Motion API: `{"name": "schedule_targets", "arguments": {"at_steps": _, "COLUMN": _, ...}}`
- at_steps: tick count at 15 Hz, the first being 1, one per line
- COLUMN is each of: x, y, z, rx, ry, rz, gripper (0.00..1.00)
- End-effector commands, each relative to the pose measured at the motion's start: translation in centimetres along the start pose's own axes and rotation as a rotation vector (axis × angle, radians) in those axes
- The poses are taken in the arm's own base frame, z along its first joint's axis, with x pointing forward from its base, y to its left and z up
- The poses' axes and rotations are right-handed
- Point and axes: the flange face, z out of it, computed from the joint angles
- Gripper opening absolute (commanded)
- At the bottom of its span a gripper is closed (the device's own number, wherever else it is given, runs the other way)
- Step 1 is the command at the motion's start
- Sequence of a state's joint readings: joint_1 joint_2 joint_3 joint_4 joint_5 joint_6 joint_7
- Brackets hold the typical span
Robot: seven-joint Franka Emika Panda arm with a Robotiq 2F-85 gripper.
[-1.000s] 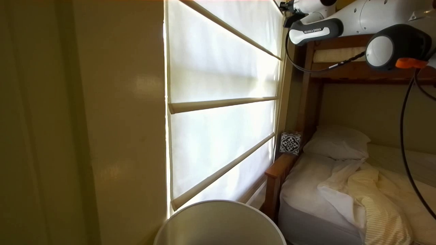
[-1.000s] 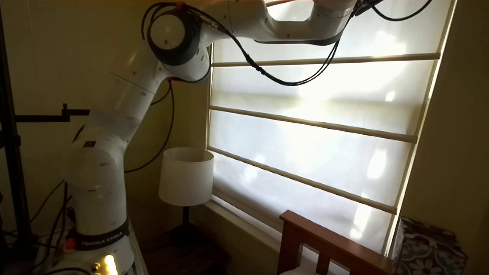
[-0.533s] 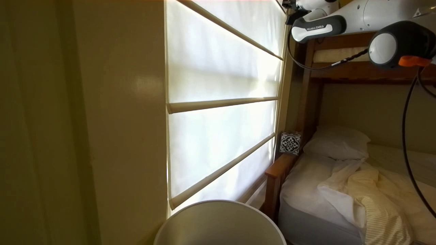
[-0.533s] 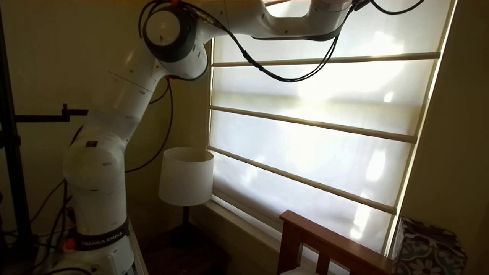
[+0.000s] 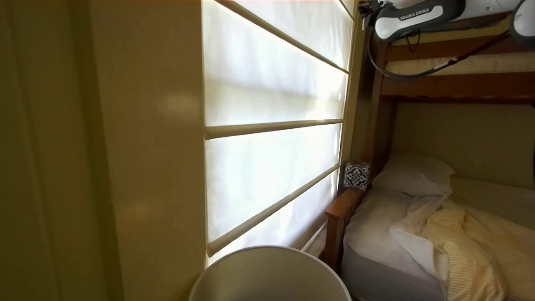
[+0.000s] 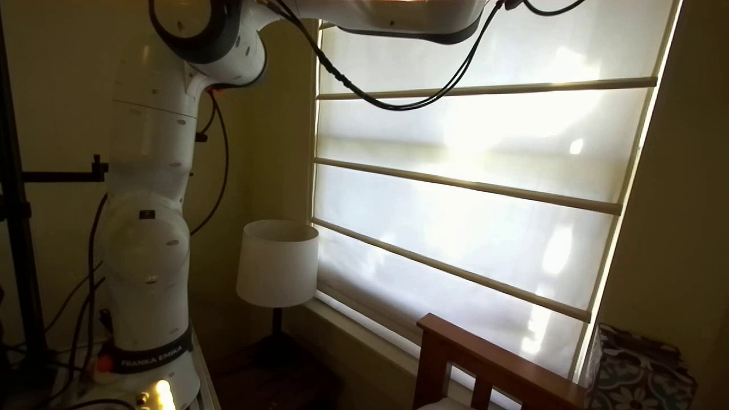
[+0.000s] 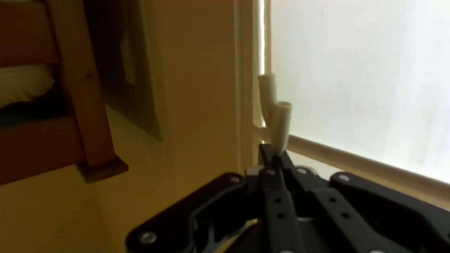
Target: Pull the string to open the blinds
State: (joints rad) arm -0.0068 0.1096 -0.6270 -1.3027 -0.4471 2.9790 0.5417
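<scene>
The blinds, a cream-white fabric shade with thin cross ribs, hang down over the window in both exterior views [image 5: 271, 179] [image 6: 467, 222], and part of them shows at the right in the wrist view [image 7: 358, 80]. In the wrist view, two white tapered string pulls [image 7: 281, 123] stand up at the fingertips of my gripper [image 7: 275, 156], beside the blinds' edge. The fingers are closed on the nearer pull; the other is partly behind it. The thin string itself cannot be made out. In an exterior view the gripper [image 5: 368, 9] is at the top edge, near the window's far side.
A lamp with a white shade [image 6: 277, 267] stands by the window; its rim shows in an exterior view [image 5: 267, 247]. A wooden bunk bed [image 5: 447, 86] is beside the window. A patterned box [image 5: 356, 176] stands near its headboard [image 6: 484, 347]. Black cables [image 6: 393, 107] hang from the arm.
The arm has moved back: the gripper shifts right in an exterior view, and the elbow moves up and left in an exterior view. The blinds look almost unchanged.
</scene>
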Motion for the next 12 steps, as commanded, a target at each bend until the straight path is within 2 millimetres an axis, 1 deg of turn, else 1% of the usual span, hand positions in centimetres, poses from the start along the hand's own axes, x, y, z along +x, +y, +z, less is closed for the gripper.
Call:
{"name": "schedule_targets", "arguments": {"at_steps": 1, "x": -4.1, "y": 2.4, "z": -1.4, "rx": -0.022, "ry": -0.152, "rz": 0.055, "gripper": 0.00}}
{"name": "schedule_targets", "arguments": {"at_steps": 2, "x": -5.1, "y": 3.3, "z": -1.4, "rx": -0.047, "ry": -0.172, "rz": 0.066, "gripper": 0.00}}
{"name": "schedule_targets", "arguments": {"at_steps": 4, "x": -7.7, "y": 4.9, "z": -1.1, "rx": -0.094, "ry": -0.217, "rz": 0.090, "gripper": 0.00}}
{"name": "schedule_targets", "arguments": {"at_steps": 7, "x": -12.2, "y": 6.0, "z": -1.0, "rx": -0.131, "ry": -0.298, "rz": 0.116, "gripper": 0.00}}
{"name": "schedule_targets", "arguments": {"at_steps": 10, "x": -17.2, "y": 6.0, "z": -1.7, "rx": -0.123, "ry": -0.387, "rz": 0.162, "gripper": 0.00}}
{"name": "schedule_targets", "arguments": {"at_steps": 12, "x": -20.2, "y": 5.8, "z": -2.5, "rx": -0.113, "ry": -0.447, "rz": 0.186, "gripper": 0.00}}
